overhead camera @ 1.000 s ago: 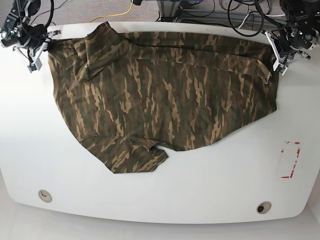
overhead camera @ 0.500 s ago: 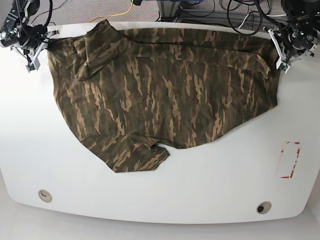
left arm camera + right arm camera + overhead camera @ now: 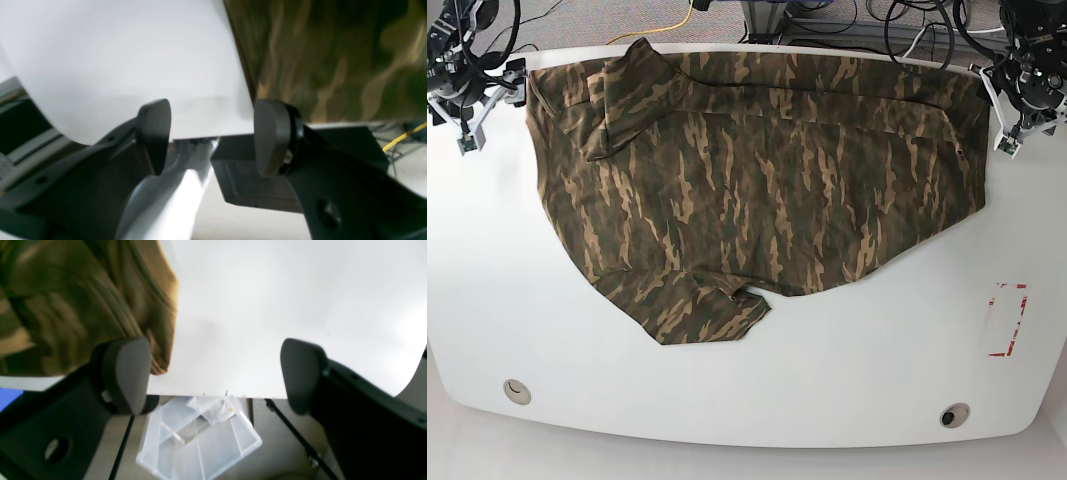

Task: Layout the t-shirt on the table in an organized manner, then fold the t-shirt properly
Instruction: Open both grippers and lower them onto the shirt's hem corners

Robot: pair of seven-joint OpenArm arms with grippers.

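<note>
The camouflage t-shirt [image 3: 757, 170] lies spread across the far half of the white counter [image 3: 827, 360]. Both hands are spread wide and hold nothing, the left hand [image 3: 211, 136] and the right hand [image 3: 213, 375]. Only the right wrist view shows a clear plastic box [image 3: 200, 440] under the counter edge.

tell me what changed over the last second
Both end effectors let go of the t-shirt and backed outward: the right end effector toward its table edge, the left end effector toward the opposite one. Both now stand open. The shirt's top edge lies straighter; its lower sleeve stayed put.

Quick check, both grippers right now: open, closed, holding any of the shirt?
Left gripper: open, empty, beside the edge of the soft camouflage-print t-shirt.
Right gripper: open, empty, cloth beside one finger, not clamped.
</note>
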